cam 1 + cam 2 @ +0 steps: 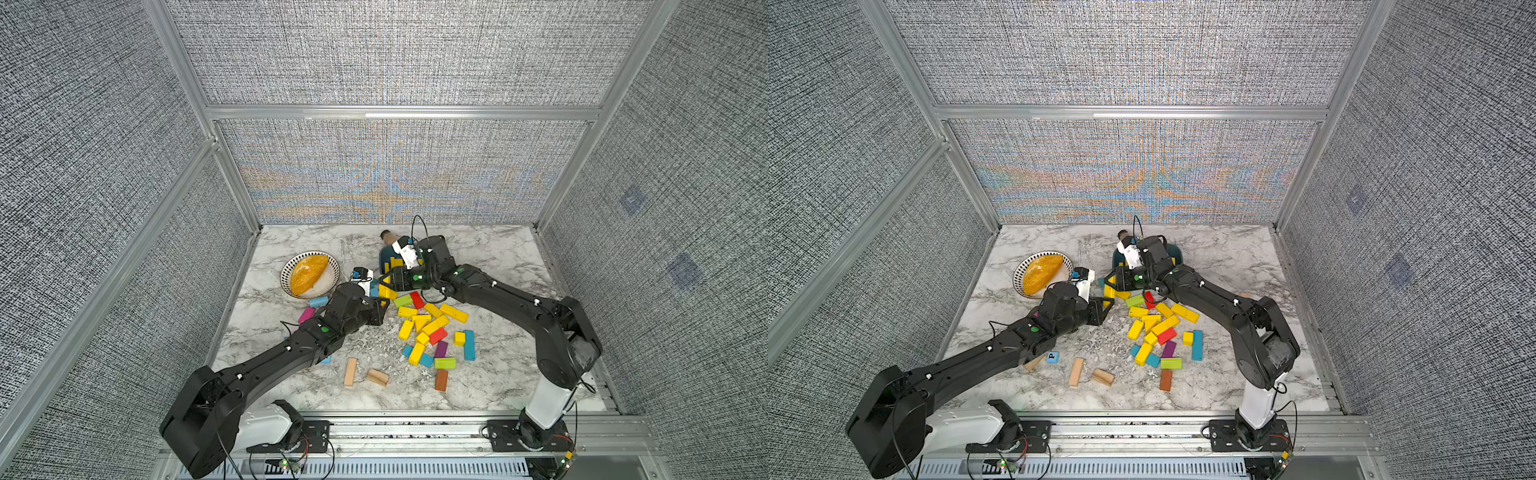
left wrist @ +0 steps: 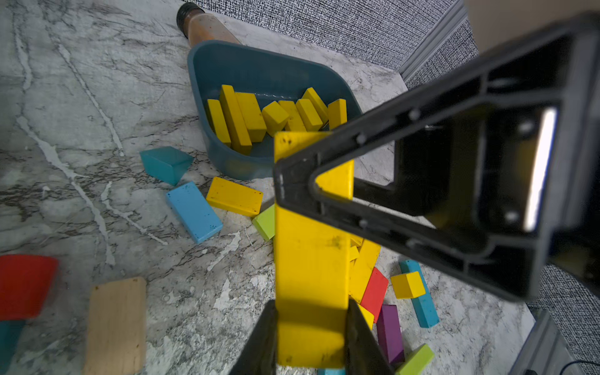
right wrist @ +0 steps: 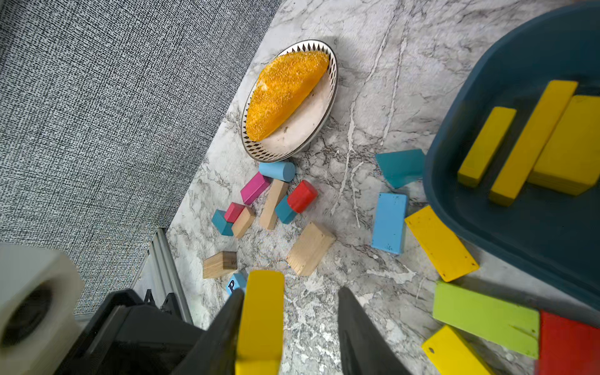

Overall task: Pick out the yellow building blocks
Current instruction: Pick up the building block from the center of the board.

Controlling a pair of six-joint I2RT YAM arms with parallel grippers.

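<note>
So the left hand (image 2: 311, 305) is pinching a long yellow bar (image 2: 311, 253) by one end, a finger on each side, and holding it up over the loose blocks right in front of the bin (image 2: 227, 65). The right hand (image 3: 292, 292) is sitting around the bar's far end with its jaws standing wide. In the right wrist view the bar is lying up against one finger (image 3: 224, 324) and the other finger is standing clear of it. The other yellow blocks (image 2: 253, 113) are lying partly in the bin and partly in a pile (image 1: 432, 324) on the counter (image 1: 498, 257) just beside the hands, mixed with red, green, teal and purple ones. In both top views the right arm is covering most of the bin, while the left wrist view is showing its contents plainly. Only the right wrist view is showing the whole cluster of pink, red and bare wood blocks (image 3: 269, 201) next to the plate (image 3: 305, 130).
</note>
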